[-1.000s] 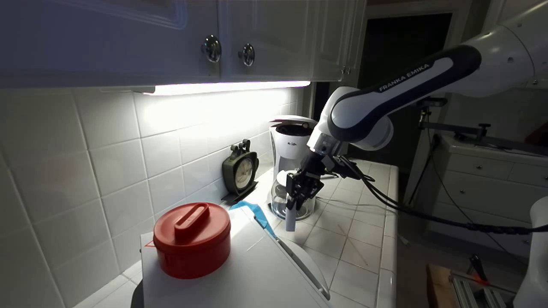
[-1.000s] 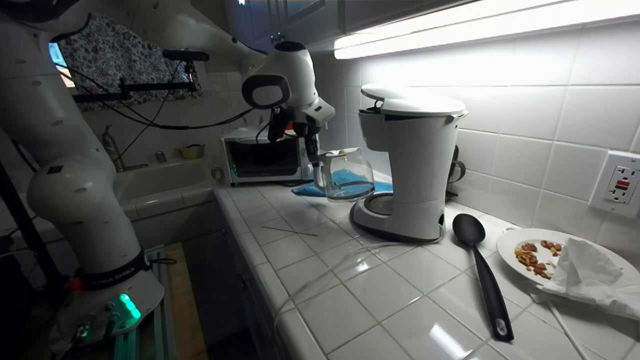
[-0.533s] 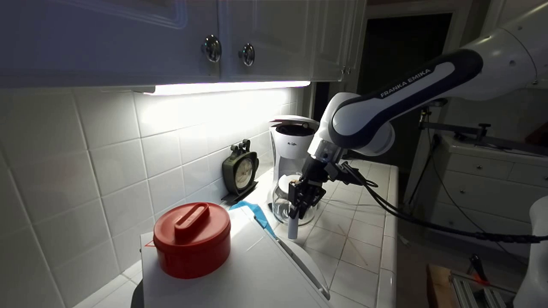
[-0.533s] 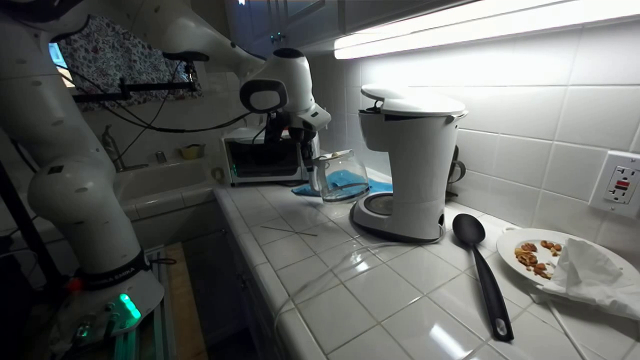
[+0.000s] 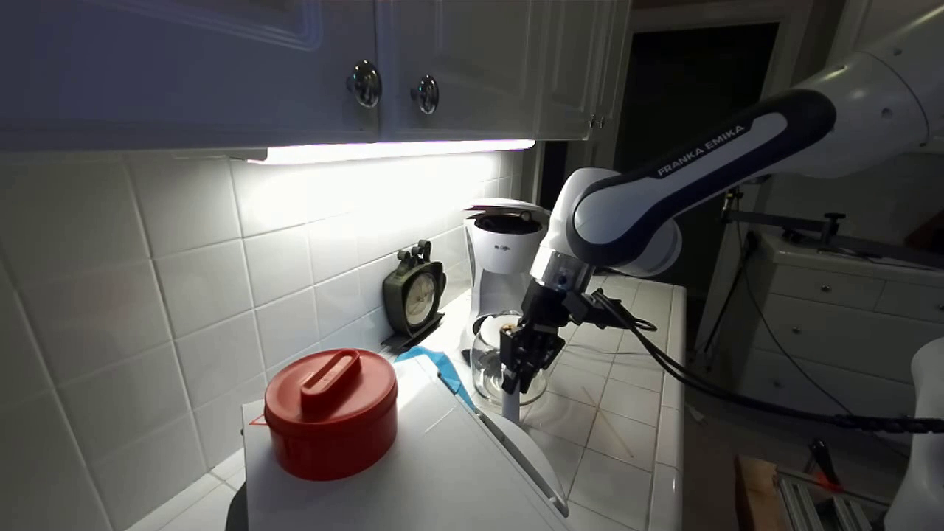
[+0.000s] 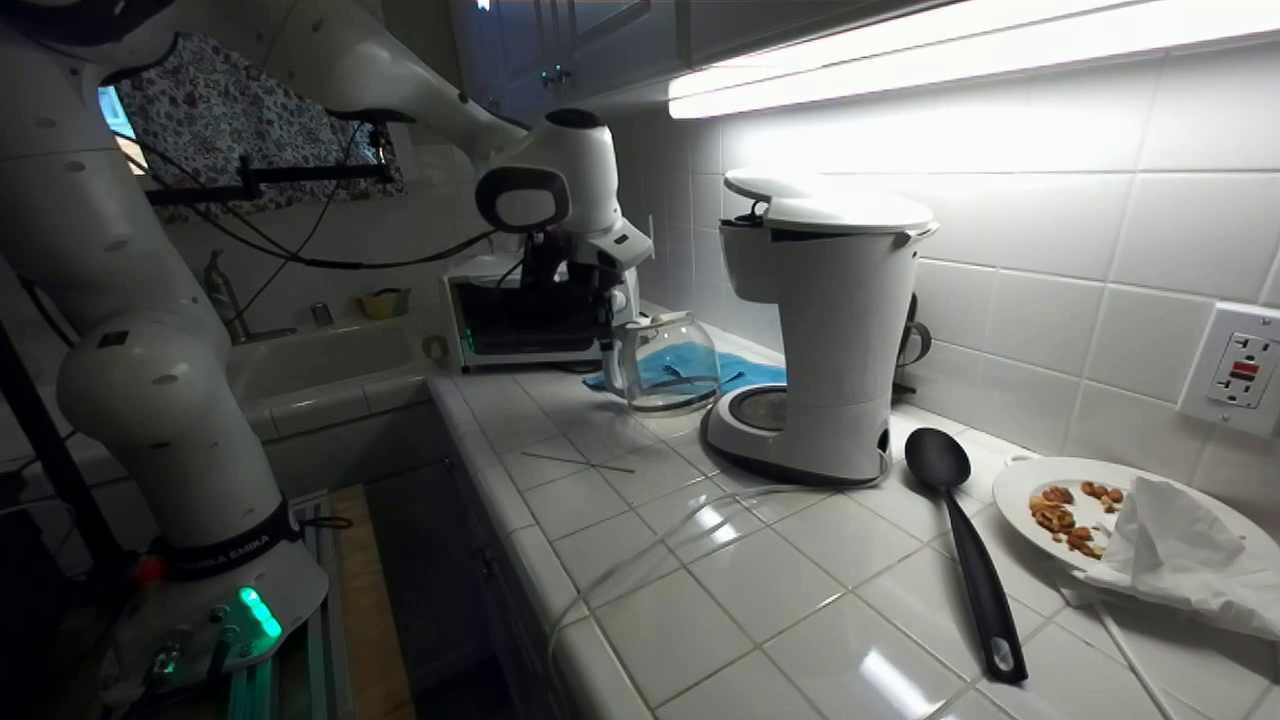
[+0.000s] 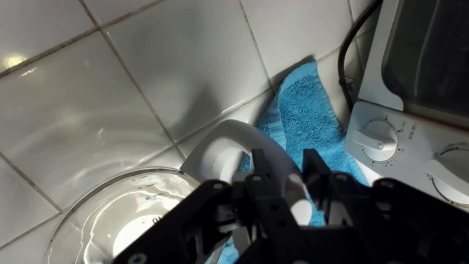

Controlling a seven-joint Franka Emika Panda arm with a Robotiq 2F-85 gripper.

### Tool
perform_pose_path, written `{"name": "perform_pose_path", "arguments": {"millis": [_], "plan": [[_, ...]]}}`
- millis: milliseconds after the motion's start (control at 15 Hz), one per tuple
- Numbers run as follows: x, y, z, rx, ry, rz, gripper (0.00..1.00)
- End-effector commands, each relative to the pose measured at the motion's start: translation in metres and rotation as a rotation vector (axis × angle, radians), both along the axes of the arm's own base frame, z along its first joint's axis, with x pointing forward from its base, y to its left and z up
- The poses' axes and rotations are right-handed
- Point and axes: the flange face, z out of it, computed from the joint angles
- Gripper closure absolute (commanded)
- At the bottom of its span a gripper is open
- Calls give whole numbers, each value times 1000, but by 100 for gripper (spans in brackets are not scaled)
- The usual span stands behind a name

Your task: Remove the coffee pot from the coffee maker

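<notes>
Fingers (image 7: pixel 314 165) stand partly apart, one on either side of the pale handle (image 7: pixel 281 164) of the coffee pot (image 6: pixel 668 365), clamped on it; the pot is off the plate (image 6: pixel 757 408) of the coffee maker (image 6: pixel 840 340), near its front; whether the glass base touches the worktop (image 6: pixel 720 630) cannot be told; a blue towel (image 7: pixel 307 113), seen through the glass in an exterior view, lies just beside the toaster oven (image 7: pixel 408 146), whose dial markings are too small to read; small script on the front of the coffee maker looks like "Mr. Coffee"; white capitals along the arm (image 5: pixel 700 151) spell "FRANKA EMIKA".
</notes>
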Motion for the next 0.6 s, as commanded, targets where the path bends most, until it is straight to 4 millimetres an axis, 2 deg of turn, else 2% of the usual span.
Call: {"name": "perform_pose_path", "arguments": {"millis": [0, 533], "plan": [[-6, 3, -2, 20, 11, 6, 93], [-12, 6, -1, 56, 38, -1, 93]]}}
